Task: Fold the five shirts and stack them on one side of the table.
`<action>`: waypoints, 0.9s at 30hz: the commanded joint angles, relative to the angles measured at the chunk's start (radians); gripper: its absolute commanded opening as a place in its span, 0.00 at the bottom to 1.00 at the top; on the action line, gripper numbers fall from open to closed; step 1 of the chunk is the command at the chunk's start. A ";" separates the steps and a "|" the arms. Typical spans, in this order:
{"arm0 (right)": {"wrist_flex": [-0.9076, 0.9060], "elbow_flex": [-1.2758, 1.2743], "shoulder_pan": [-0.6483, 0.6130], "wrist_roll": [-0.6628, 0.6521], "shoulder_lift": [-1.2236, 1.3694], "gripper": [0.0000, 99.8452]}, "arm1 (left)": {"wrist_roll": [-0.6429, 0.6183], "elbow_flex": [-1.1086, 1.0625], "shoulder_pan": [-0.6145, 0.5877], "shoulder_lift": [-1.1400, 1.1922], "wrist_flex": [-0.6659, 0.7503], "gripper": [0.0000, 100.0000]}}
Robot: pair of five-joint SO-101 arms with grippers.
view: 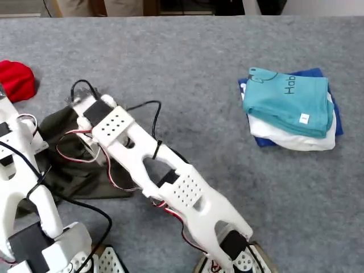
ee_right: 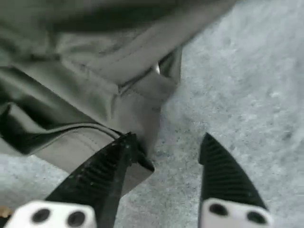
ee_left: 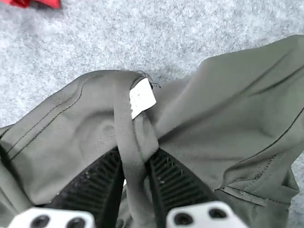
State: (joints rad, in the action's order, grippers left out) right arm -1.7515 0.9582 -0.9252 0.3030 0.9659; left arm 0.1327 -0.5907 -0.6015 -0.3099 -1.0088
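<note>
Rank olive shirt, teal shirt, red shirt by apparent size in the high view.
1. olive shirt: largest, even though it is partly hidden.
2. teal shirt: folded, and a bit smaller.
3. red shirt: smallest, but it is bunched up and cut off by the picture's edge, so its full extent is unsure.

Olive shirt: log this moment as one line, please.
left end effector: shut on olive shirt | right end effector: open at its hem | stack: three folded | red shirt: bunched
</note>
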 commanded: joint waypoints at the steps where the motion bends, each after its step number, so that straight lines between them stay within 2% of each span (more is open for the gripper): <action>1: 0.078 -0.059 -0.010 0.011 -0.068 0.26 | 0.008 0.006 -0.014 -0.004 -0.009 0.02; 5: 0.152 -0.130 -0.010 0.012 -0.068 0.20 | 0.008 0.003 -0.014 -0.005 -0.011 0.02; 10: 0.173 -0.196 -0.010 0.005 -0.068 0.00 | 0.008 0.003 -0.015 -0.005 -0.012 0.02; 16: 0.083 -0.214 0.031 0.005 -0.074 0.00 | 0.008 0.003 -0.017 -0.005 -0.012 0.02; 22: -0.037 -0.216 0.147 -0.049 -0.084 0.00 | 0.008 0.006 -0.017 -0.005 -0.046 0.02; 27: -0.035 -0.374 0.217 -0.086 -0.259 0.00 | 0.012 0.012 -0.015 -0.005 -0.092 0.02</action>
State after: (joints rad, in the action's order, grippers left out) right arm -1.7637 0.6667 -0.7549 0.2463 0.8631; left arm 0.1358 -0.5938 -0.6061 -0.3099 -1.0871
